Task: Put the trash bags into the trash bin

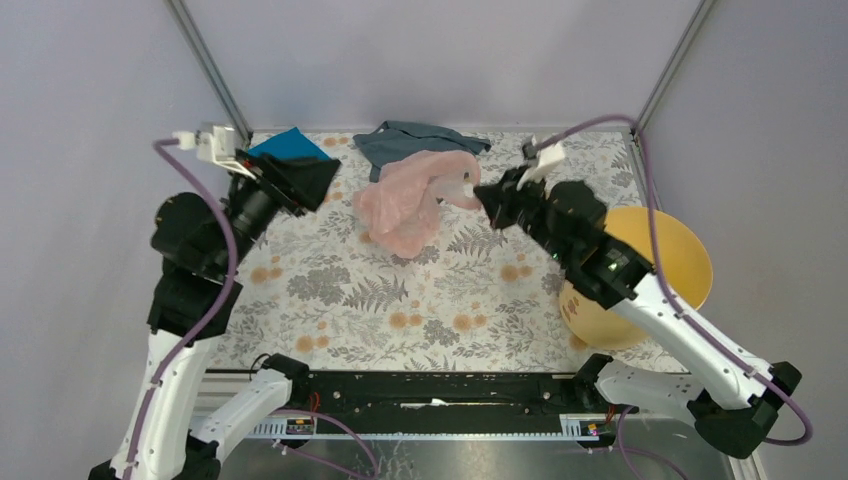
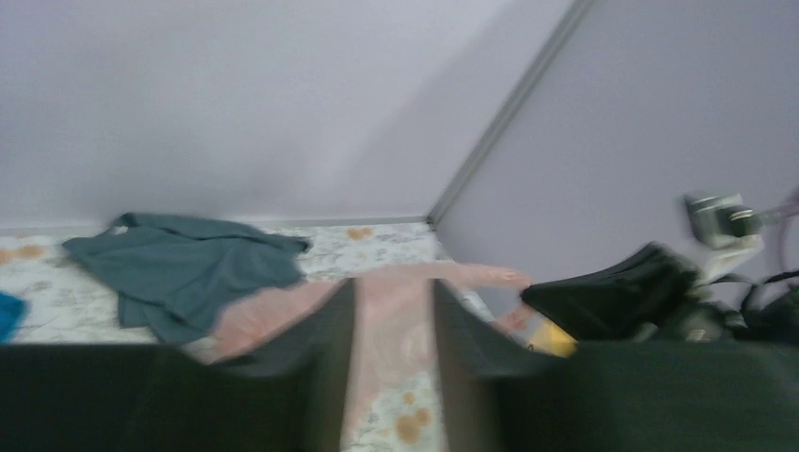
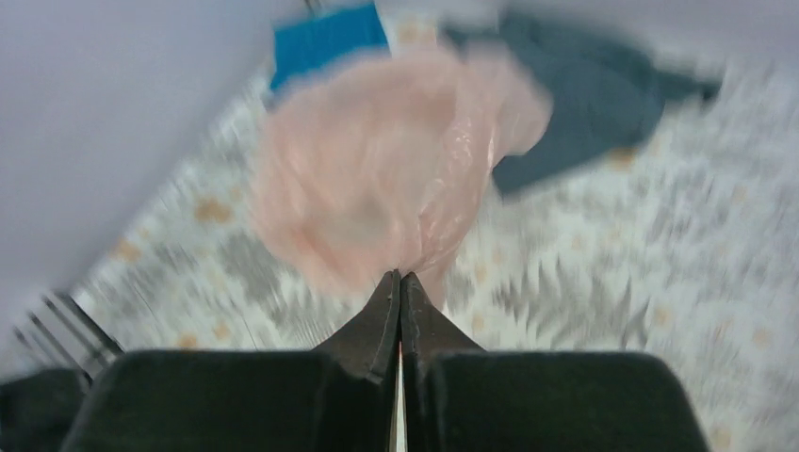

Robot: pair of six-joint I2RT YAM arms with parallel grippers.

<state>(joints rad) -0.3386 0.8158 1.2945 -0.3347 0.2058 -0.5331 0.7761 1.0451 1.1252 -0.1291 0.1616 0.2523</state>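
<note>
Floral table (image 1: pixel 330 290), grey walls. Right gripper (image 1: pixel 480 195) pinched shut on trash bag (image 1: pixel 410 205), which hangs mid-table. Left gripper (image 2: pixel 394 377) fingers apart, holding nothing. Carry step; next, lower bag toward table's front, bring open left gripper to it.

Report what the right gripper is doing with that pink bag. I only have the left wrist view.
Observer: The right wrist view shows the right gripper shut on an edge of the pink trash bag.
Operator: Give me the bin's position.
Observer: From above, the yellow trash bin stands right of the bag and nearer the arm bases, partly under the right arm.
Operator: Check my left gripper against the bag.
Observer: From above, the left gripper is apart from the bag, off to its left beside a blue cloth.
</note>
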